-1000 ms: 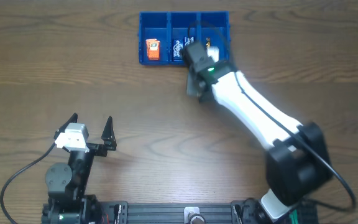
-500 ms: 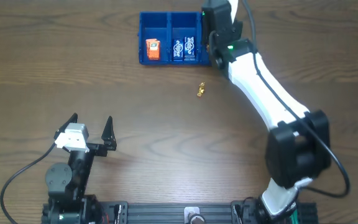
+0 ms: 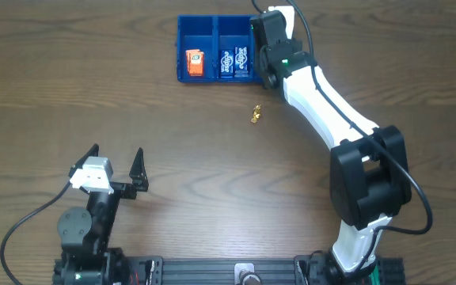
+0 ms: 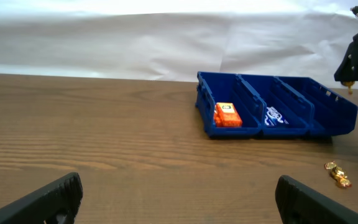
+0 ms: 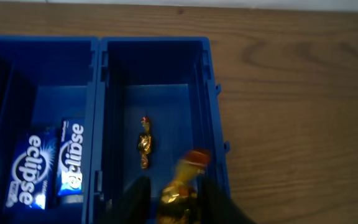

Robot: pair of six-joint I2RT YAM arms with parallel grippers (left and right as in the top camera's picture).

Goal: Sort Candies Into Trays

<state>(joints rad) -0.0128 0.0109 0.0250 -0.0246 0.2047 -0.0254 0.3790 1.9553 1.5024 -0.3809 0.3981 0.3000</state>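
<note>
Right end effector (image 5: 176, 194) shifted over tray (image 5: 207, 93), clamping gold candy (image 5: 188, 172) lengthwise along compartment (image 5: 166, 115)

White print on blue packs (image 5: 48, 163)

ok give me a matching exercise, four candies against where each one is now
1 orange rectangular candy packet
2 blue mint packs
3 gold foil-wrapped candy nearest the left arm
4 gold foil-wrapped candy with a red tip

a on the wooden table
b between the right arm's jaws
c middle compartment of the blue plastic tray
d tray's left compartment

Pairs: 1-d, 2-c, 3-a, 4-b
</note>
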